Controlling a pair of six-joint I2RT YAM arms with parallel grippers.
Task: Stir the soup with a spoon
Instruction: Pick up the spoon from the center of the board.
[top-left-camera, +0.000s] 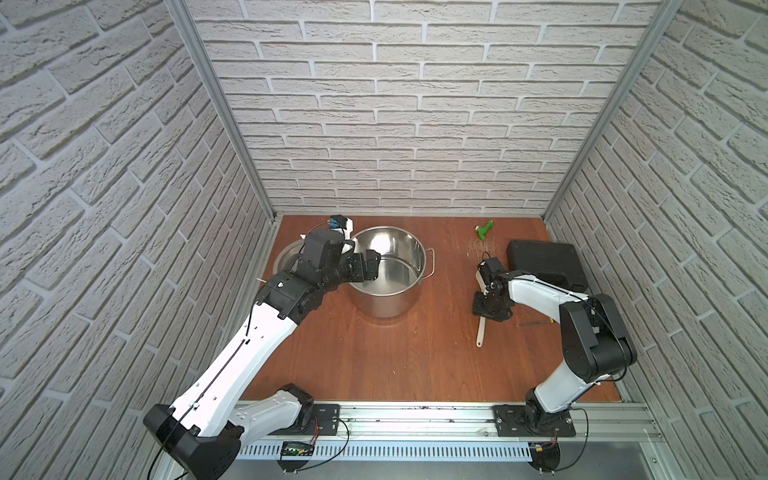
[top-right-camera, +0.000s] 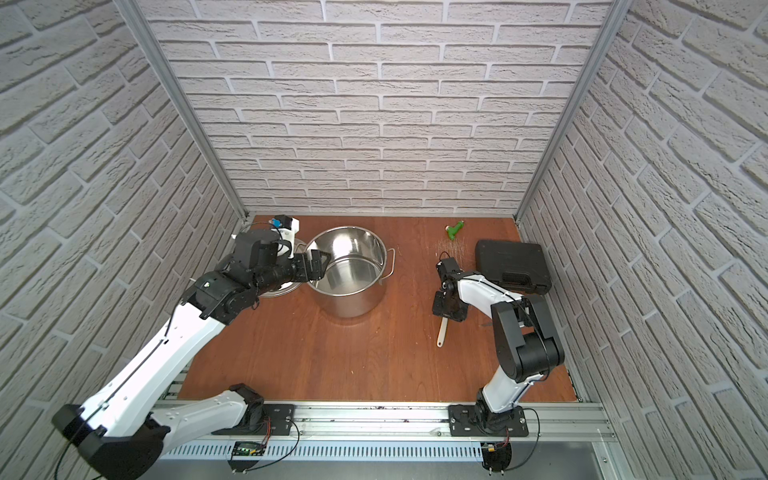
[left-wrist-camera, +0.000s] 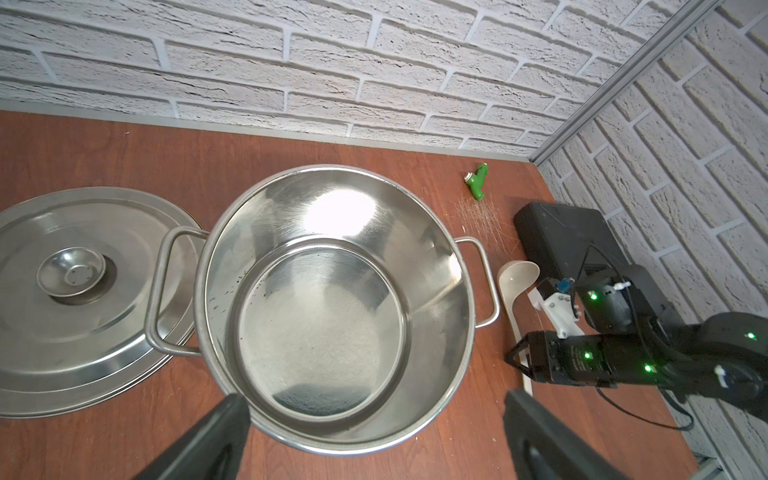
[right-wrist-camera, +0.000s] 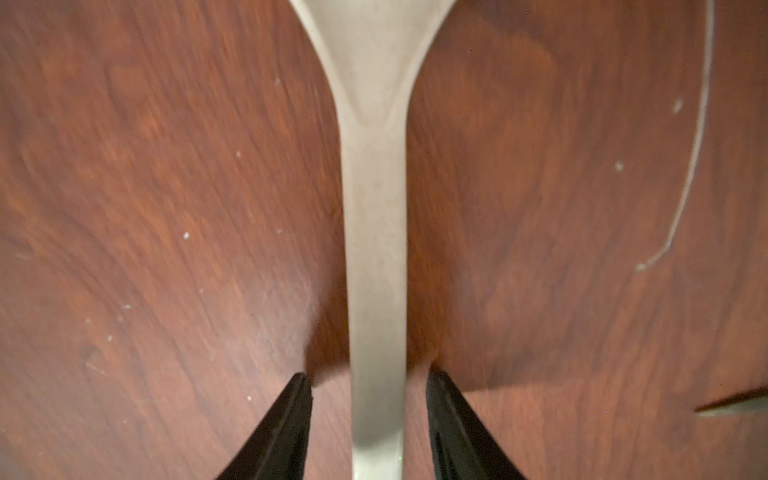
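The spoon (top-left-camera: 481, 332) lies flat, well right of the pot (top-left-camera: 386, 299), its handle (right-wrist-camera: 376, 249) straddled by the right gripper (right-wrist-camera: 369, 374), fingers (right-wrist-camera: 291, 415) part open, nothing gripped yet. A square, centred close is advised before lifting. The left gripper (left-wrist-camera: 376, 397) is held wide open, empty, over the pot's rim

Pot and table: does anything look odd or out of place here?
The pot looks empty: bare shiny steel, no soup visible, only dark specks on its inner wall. Its lid lies flat on the table beside it. Fine pale scratches mark the wood by the green fitting.
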